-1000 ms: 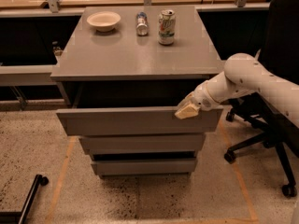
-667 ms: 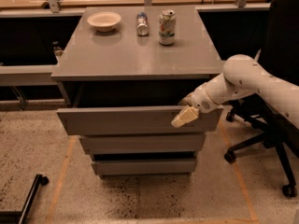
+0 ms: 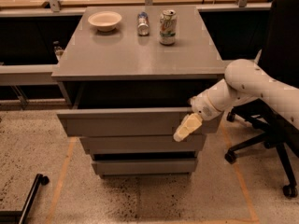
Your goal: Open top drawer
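The top drawer [image 3: 126, 122] of the grey cabinet is pulled out, showing a dark gap under the cabinet top. Its plain grey front stands forward of the middle drawer front [image 3: 140, 143] and the lowest drawer front [image 3: 142, 166]. My gripper [image 3: 186, 128] hangs from the white arm [image 3: 243, 85] that reaches in from the right. It sits in front of the right end of the top drawer front, its cream fingers pointing down and left over the drawer's lower edge.
On the cabinet top [image 3: 140, 55] stand a white bowl [image 3: 104, 20], a small bottle and a can [image 3: 167, 27]. A black office chair [image 3: 271, 125] stands at the right. A dark bar [image 3: 25, 199] lies on the speckled floor at lower left.
My gripper has shifted a little and tilted downward. The drawer stays pulled out about the same.
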Robot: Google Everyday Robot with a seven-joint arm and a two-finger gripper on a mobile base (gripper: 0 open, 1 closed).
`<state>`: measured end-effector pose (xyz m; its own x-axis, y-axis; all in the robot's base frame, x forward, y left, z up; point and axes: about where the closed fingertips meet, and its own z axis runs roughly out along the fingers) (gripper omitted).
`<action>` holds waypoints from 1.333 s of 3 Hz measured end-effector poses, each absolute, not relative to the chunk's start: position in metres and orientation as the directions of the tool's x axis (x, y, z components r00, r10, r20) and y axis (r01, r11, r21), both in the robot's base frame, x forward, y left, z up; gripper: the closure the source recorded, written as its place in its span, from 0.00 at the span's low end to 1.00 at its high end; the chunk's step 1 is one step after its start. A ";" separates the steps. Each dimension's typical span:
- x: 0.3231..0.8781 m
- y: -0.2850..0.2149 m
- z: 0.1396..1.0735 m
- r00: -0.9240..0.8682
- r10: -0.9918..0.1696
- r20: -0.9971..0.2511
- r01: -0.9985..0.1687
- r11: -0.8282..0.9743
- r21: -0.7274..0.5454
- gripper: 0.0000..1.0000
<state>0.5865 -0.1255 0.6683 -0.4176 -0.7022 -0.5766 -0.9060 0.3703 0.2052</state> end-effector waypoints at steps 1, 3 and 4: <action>0.584 -0.126 0.673 -0.425 -0.701 -0.572 -0.903 0.371 0.216 0.17; 0.584 -0.126 0.683 -0.426 -0.701 -0.572 -0.903 0.371 0.216 0.43; 0.532 -0.132 0.667 -0.513 -0.705 -0.490 -0.855 0.368 0.365 0.19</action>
